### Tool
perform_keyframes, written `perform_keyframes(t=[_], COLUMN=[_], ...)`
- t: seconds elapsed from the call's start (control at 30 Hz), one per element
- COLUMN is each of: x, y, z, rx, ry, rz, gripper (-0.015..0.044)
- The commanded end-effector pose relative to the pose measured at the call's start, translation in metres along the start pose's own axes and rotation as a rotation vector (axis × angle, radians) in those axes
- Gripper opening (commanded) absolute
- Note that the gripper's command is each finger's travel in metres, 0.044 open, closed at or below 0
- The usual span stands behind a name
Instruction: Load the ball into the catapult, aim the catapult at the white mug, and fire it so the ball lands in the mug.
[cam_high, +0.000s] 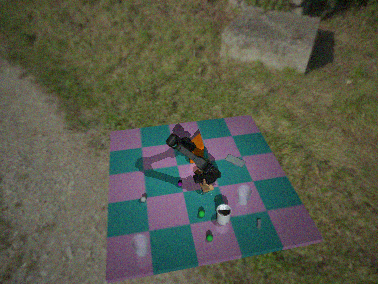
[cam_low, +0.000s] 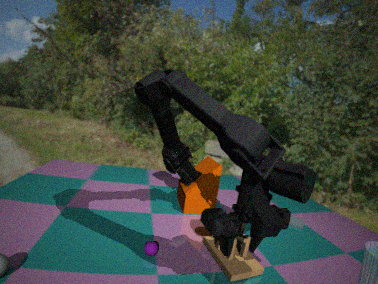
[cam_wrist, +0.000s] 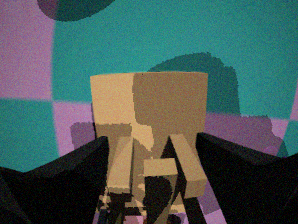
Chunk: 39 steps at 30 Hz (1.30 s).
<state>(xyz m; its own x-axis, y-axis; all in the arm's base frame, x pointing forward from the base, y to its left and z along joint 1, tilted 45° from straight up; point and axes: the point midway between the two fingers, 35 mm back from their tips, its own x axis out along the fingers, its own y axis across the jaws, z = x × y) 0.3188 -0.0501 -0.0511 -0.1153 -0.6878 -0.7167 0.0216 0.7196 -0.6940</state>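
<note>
At the wooden catapult (cam_high: 207, 188) (cam_low: 246, 270) (cam_wrist: 114, 102), the gripper (cam_high: 205, 179) (cam_low: 243, 234) (cam_wrist: 153, 141) is partly open around its posts, probably to aim it; next it should squeeze gently, then turn it.

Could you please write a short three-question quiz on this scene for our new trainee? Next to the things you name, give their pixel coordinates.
1. True or false: the purple ball (cam_high: 180, 184) (cam_low: 151, 248) lies on the checkered mat (cam_high: 127, 192) (cam_low: 37, 245), outside the wooden catapult (cam_high: 207, 187) (cam_low: 246, 270) (cam_wrist: 114, 100).
2. Which stands nearer the catapult in the top view: the white mug (cam_high: 223, 219) or the orange block (cam_high: 198, 142) (cam_low: 200, 196)?
A) mug B) block C) cannot tell
3. Fill in: the gripper's fingers stand on ____ sides of the catapult's uprights.

Key: 1 true; 2 A; 3 opposite
</note>
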Motion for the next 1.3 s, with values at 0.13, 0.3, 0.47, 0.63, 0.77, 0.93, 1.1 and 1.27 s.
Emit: perform_keyframes(t=[0.13,0.3,0.47,0.63,0.77,0.93,1.1,1.27], x=[0.0,-0.011,-0.05,-0.047,-0.04,-0.032,-0.024,-0.016], y=[0.0,0.0,0.001,0.001,0.001,0.001,0.001,0.001], z=[0.0,0.001,0.0,0.001,0.001,0.002,0.002,0.002], rx=[0.001,0.001,0.0,-0.004,-0.005,-0.006,-0.006,-0.007], ry=[-0.001,-0.001,0.0,0.001,0.001,0.001,0.001,0.001], rz=[0.001,0.002,0.003,0.001,0.001,0.0,0.0,-0.001], gripper=[0.0131,0.0059,0.0,0.0,0.0,0.0,0.0,0.0])
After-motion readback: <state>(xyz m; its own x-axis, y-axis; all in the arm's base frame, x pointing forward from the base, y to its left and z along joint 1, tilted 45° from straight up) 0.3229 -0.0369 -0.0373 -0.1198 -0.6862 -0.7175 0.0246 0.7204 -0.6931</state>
